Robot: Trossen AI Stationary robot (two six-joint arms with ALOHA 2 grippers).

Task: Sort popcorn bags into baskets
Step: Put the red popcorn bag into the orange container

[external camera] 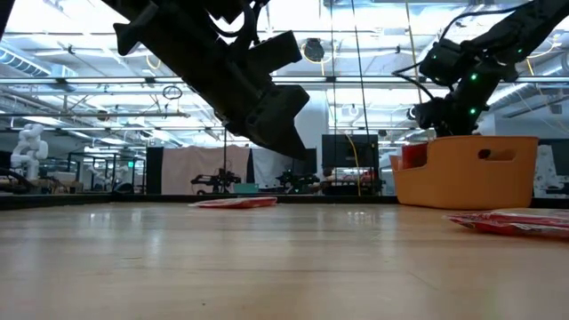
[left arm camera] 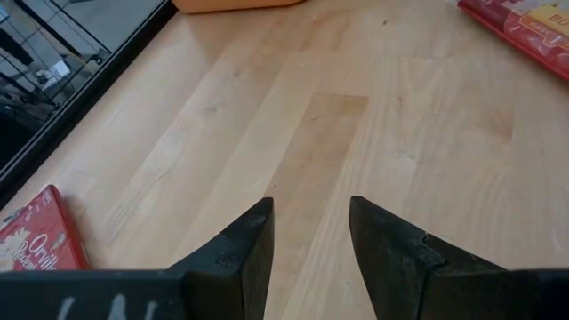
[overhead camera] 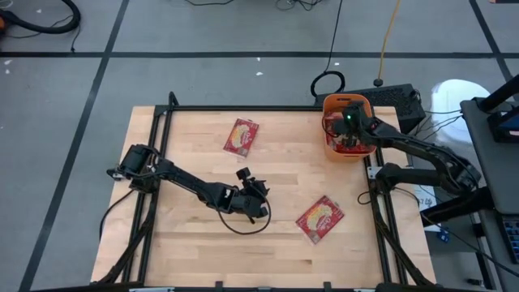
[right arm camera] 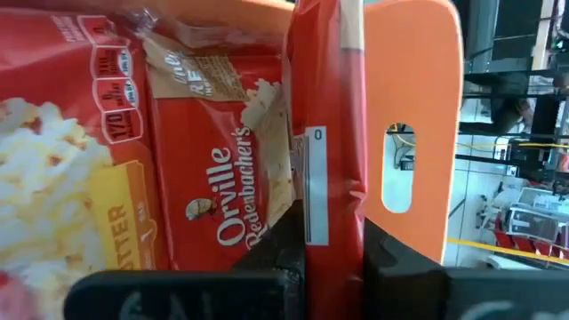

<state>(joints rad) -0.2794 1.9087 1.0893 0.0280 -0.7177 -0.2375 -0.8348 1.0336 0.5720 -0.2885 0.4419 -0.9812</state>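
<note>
- We see the left arm (external camera: 222, 71) hanging over the table (external camera: 267, 267), clear of the wood.
- The orange bin (external camera: 467, 171) stands toward the right edge, red packets (external camera: 413, 156) poking above its rim.
- The right gripper (external camera: 436, 111) hovers just above the bin.
- Two popcorn bags lie flat: one far back (external camera: 234, 203), one by the right edge (external camera: 516, 222).

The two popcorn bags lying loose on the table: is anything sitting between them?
Only bare wood. In the high view, the popcorn bag farther back and the one nearer the front have plain table between them; the left gripper hovers off to one side.
</note>
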